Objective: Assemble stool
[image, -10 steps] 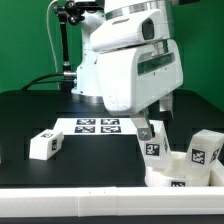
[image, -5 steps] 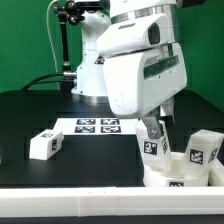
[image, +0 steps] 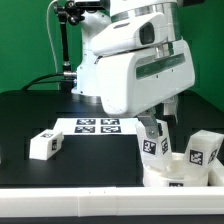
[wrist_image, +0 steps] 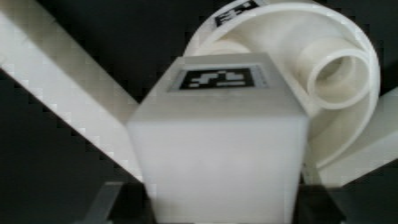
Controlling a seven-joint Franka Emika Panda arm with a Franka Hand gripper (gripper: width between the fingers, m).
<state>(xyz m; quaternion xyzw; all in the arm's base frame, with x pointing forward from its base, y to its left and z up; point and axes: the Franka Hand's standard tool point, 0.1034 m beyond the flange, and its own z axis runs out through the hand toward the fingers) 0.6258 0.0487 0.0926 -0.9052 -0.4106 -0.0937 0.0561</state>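
Note:
My gripper (image: 152, 135) is shut on a white block leg (image: 152, 146), which stands upright in the round white seat (image: 178, 172) at the front of the exterior view's right. In the wrist view the leg (wrist_image: 221, 130) fills the middle with its tag facing the camera. A dark finger (wrist_image: 119, 200) presses on each side of it, my gripper (wrist_image: 222, 208) closed around it. The seat (wrist_image: 313, 70) lies behind it, showing a round socket. A second leg (image: 205, 150) stands in the seat, and a third leg (image: 43, 145) lies at the exterior view's left.
The marker board (image: 100, 126) lies flat on the black table behind the gripper. A long white bar (wrist_image: 63, 70) runs at a slant past the held leg in the wrist view. The robot's bulky white arm (image: 130, 60) hides the table's middle back.
The jaws have closed on the leg. The arm has shifted slightly toward the exterior view's right, and the leg has moved a little with it.

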